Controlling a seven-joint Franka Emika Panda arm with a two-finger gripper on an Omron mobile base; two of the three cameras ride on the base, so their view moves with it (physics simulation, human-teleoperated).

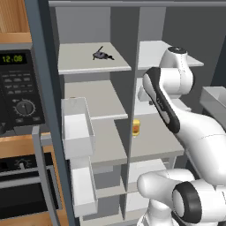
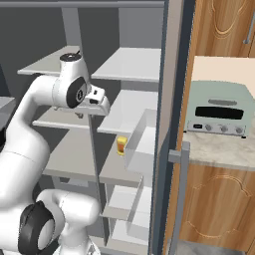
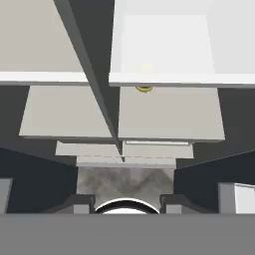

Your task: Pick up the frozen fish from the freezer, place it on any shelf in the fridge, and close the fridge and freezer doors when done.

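Fingertips of the two-finger claw [image 3: 127, 203] stand spread with nothing between them, aimed down past the front edges of the pale grey shelves. Up and to the claw's left, the tiny dark grey-black spiky frozen fish [image 1: 103, 55] lies on the top pale shelf [image 1: 75, 64] of the left-hand compartment. Below the claw, a small yellow-orange jar [image 1: 136, 127] stands just right of the grey divider.
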